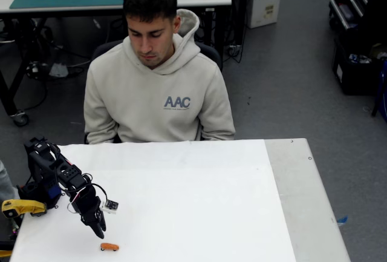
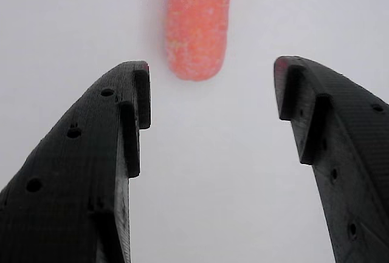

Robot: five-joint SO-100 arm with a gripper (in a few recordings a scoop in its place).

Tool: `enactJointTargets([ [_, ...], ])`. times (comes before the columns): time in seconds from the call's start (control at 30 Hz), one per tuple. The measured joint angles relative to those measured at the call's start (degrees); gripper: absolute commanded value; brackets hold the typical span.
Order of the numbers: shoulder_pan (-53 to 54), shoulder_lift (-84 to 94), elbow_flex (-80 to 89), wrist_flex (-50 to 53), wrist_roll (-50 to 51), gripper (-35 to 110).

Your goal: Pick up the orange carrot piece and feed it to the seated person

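Gripper (image 2: 209, 78) partly open, holding nothing, tips just short of the orange carrot piece (image 2: 197, 23) at 12 o'clock in wrist view. Carrot lies on white table (image 1: 199, 201), near edge, at the gripper's 5 o'clock in fixed view. Seated person (image 1: 158, 86) behind table.

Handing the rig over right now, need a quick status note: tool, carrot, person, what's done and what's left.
Tool: open, empty, pointed down just above the white table near its front left corner in the fixed view.
Orange carrot piece: lying flat on the table, just ahead of the fingertips in the wrist view, not yet between them, untouched.
Seated person: behind the table's far edge, looking down.
Done: approach to the carrot.
Left: advance so the carrot sits between the fingers, close, lift, carry it across the table to the person.
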Motion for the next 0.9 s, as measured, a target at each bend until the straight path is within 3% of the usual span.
enactJointTargets([
  [0.9, 0.44, -11.69, -8.70, 0.00, 0.00, 15],
])
